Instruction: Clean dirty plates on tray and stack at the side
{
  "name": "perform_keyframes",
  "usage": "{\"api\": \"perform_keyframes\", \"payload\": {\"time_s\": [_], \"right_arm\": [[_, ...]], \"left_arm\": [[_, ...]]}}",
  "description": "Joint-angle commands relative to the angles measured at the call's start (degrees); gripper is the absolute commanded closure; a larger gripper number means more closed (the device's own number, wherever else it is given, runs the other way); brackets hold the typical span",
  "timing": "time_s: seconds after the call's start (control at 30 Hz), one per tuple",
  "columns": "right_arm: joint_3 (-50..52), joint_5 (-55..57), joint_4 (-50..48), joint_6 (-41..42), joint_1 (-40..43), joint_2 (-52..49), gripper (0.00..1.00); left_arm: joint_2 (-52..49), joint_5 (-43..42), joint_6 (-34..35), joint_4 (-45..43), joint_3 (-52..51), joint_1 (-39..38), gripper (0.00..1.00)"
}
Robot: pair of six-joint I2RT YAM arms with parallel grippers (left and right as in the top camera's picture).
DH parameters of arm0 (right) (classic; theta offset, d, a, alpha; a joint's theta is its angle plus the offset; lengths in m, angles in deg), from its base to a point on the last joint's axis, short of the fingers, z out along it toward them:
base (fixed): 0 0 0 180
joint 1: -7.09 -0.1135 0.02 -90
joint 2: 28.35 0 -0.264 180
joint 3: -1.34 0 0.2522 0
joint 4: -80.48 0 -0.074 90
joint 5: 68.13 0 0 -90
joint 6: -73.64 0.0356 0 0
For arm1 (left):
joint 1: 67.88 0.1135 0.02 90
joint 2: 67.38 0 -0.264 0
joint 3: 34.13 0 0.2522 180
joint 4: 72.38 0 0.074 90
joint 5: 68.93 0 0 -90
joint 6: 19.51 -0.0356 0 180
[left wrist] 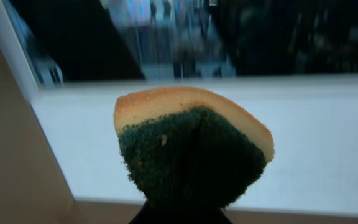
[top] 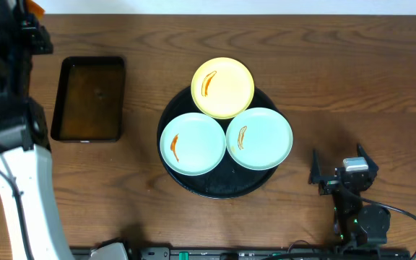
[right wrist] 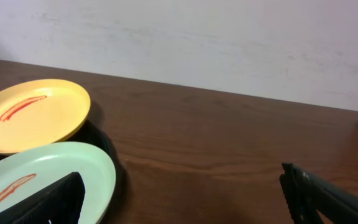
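Note:
Three plates lie on the round black tray (top: 215, 191): a pale yellow plate (top: 222, 87) at the back, a pale blue plate (top: 192, 144) at front left and another blue plate (top: 259, 138) at front right. Each carries an orange-brown smear. My right gripper (top: 338, 163) stands open low over the table, right of the tray and apart from it. In the right wrist view the yellow plate (right wrist: 36, 115) and a blue plate (right wrist: 48, 171) lie to the left of the open gripper (right wrist: 185, 202). My left gripper (left wrist: 182, 216) is shut on a yellow-and-green sponge (left wrist: 191, 149), held up off the table.
A small rectangular black tray (top: 89, 98) sits on the wooden table left of the round tray. The left arm (top: 9, 137) rises along the table's left edge. Bare wood lies between the round tray and the right gripper.

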Motion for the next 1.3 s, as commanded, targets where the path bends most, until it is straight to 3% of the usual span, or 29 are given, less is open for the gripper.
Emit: {"api": "perform_keyframes", "payload": {"time_s": [0.0, 0.37, 1.27], "right_arm": [[0.09, 0.13, 0.24, -0.66, 0.46, 0.31, 0.01], [0.09, 0.13, 0.24, -0.66, 0.46, 0.31, 0.01], [0.09, 0.13, 0.24, -0.66, 0.46, 0.31, 0.01]], "left_arm": [[-6.12, -0.7, -0.39, 2.47, -0.81, 0.28, 0.93], [-29.46, -0.52, -0.39, 12.22, -0.83, 0.28, 0.93], [-29.46, -0.48, -0.39, 18.53, -1.18, 0.28, 0.93]]}}
